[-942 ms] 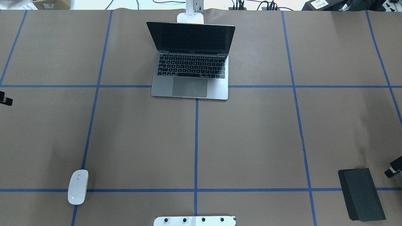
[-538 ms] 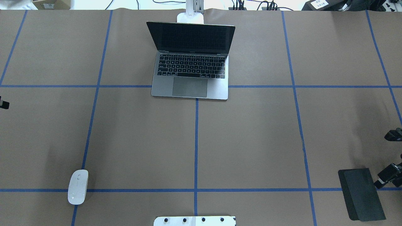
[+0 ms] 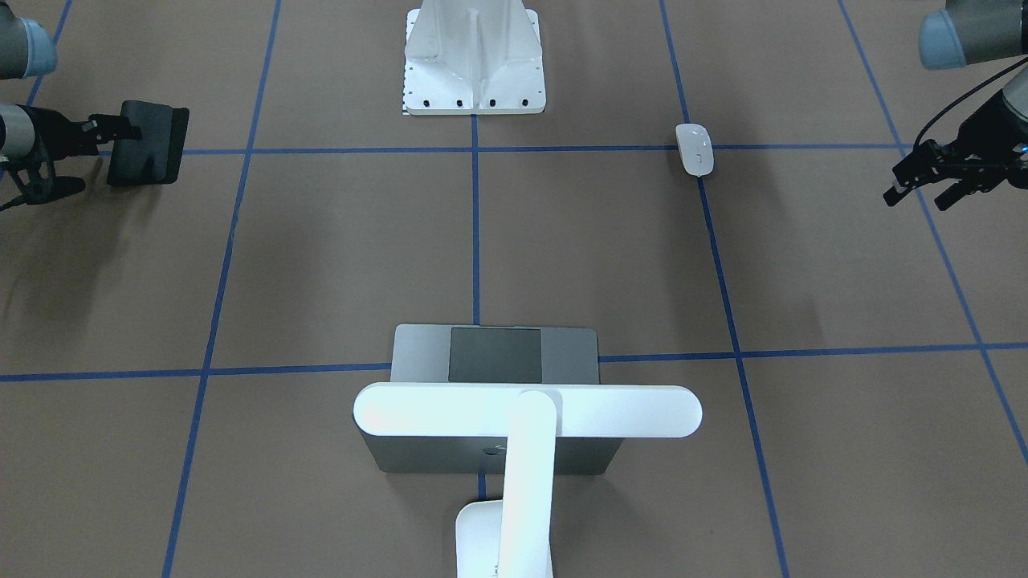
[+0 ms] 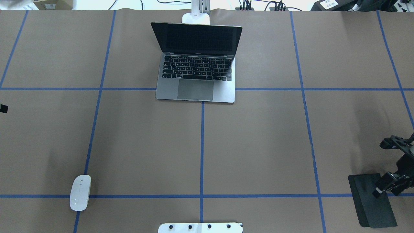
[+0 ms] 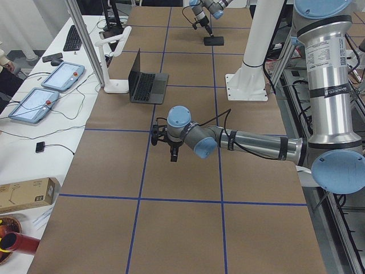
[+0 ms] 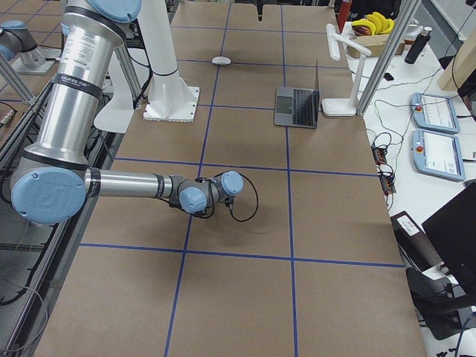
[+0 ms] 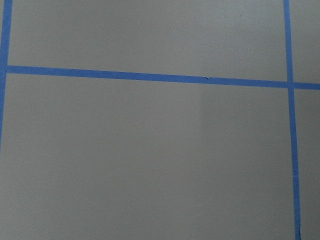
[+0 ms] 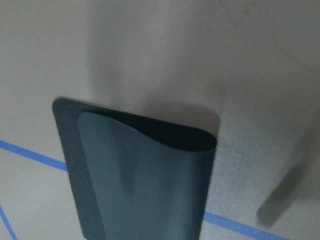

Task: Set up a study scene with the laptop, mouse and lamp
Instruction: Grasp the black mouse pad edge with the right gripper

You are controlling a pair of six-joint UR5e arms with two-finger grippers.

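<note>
The laptop [image 4: 195, 64] stands open at the table's far middle; the front-facing view shows its lid back [image 3: 426, 453] and trackpad. The lamp's light bar [image 3: 526, 411] hangs over the laptop, and its base [image 4: 195, 17] is behind the screen. The mouse [image 4: 80, 193] lies at the near left, also seen in the front-facing view [image 3: 695, 148]. My left gripper [image 3: 915, 197] is open and empty above bare table, well left of the mouse. My right gripper [image 4: 384, 166] is open, with one finger over a black mat [image 4: 368, 204].
The black mat [image 8: 145, 175] is partly folded over itself and lies at the near right corner [image 3: 148, 140]. A white ribbed bracket [image 3: 474, 56] with bolt holes stands at the near middle edge. Blue tape lines grid the brown table.
My right gripper has moved in from the right edge so that its near finger is over the black mat. My left gripper has barely moved, still almost out of the overhead view.
</note>
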